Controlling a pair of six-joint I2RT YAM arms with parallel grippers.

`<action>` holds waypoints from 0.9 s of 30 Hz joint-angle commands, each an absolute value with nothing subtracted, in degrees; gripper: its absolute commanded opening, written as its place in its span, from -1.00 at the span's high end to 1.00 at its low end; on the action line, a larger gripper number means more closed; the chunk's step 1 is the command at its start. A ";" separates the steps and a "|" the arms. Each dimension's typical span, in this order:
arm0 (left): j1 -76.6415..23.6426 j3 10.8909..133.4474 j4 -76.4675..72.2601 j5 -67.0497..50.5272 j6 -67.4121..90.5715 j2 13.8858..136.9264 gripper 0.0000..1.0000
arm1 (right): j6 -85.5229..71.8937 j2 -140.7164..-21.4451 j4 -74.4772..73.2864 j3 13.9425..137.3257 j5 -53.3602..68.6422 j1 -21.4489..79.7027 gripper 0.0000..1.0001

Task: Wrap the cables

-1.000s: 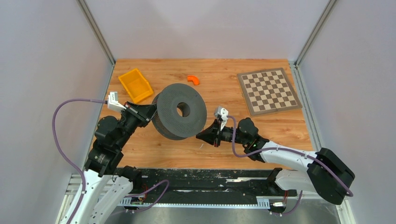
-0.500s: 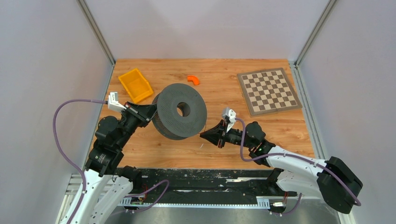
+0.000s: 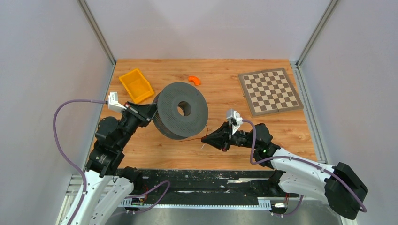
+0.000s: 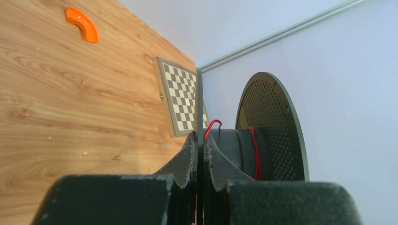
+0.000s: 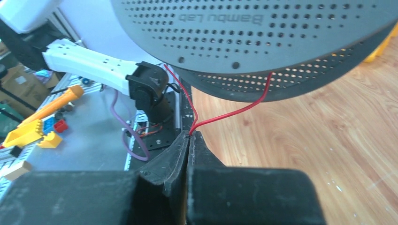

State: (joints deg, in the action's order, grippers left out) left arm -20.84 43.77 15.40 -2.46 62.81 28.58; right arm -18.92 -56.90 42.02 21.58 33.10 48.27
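Note:
A dark grey perforated spool is held tilted above the table. My left gripper is shut on the thin edge of its near flange. In the left wrist view the fingertips pinch that flange, and a few turns of the thin red cable lie on the hub. My right gripper sits just right of the spool, below its lower rim, and is shut on the cable. From the right gripper two strands run up to the spool.
An orange bin stands behind the left gripper. A small orange curved piece lies behind the spool. A chessboard lies at the back right. The black rail of the arm bases runs along the near edge.
My right gripper, shut on the cable, has moved right and toward the near edge, drawing a strand out below the spool. The left arm and the spool have stayed put.

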 commanded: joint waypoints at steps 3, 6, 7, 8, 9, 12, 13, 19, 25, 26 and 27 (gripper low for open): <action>-20.39 44.21 7.63 -1.92 65.66 28.33 1.00 | -26.07 -56.55 49.78 24.20 38.25 48.61 1.00; -20.39 43.86 7.00 -2.37 65.96 28.49 1.00 | -30.35 -59.44 55.08 24.88 38.88 48.99 1.00; -20.46 43.77 6.67 -2.42 65.97 28.44 1.00 | -31.80 -60.67 57.96 25.14 38.91 49.39 1.00; -20.42 43.64 6.54 -2.47 65.95 28.40 1.00 | -33.17 -61.85 59.89 25.49 38.73 49.78 1.00; -20.40 43.57 6.47 -2.47 65.95 28.35 1.00 | -34.39 -63.15 61.48 25.99 38.33 50.28 1.00; -20.47 43.17 6.22 -2.56 66.35 28.20 1.00 | -37.69 -66.98 66.51 27.36 36.01 51.79 1.00; -20.45 42.90 5.80 -2.64 66.88 28.12 1.00 | -39.00 -68.23 68.28 27.81 35.13 52.15 1.00; -20.40 38.91 1.75 -3.58 72.64 27.29 1.00 | -41.33 -75.28 72.54 30.89 24.30 55.56 1.00; -20.42 36.01 -0.44 -2.71 76.98 26.44 1.00 | -41.16 -82.44 72.44 35.85 16.58 57.76 1.00; -20.42 35.85 -1.16 -2.63 77.43 26.34 1.00 | -41.22 -83.91 72.57 36.59 16.41 57.83 1.00; -20.40 35.72 -1.24 -2.55 77.52 26.34 1.00 | -41.16 -84.81 72.59 37.13 16.35 58.02 1.00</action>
State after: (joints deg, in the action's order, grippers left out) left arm -19.66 35.75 6.02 0.56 73.06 27.46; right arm -39.92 -81.21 68.53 32.23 21.71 57.30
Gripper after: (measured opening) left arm 0.061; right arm 0.002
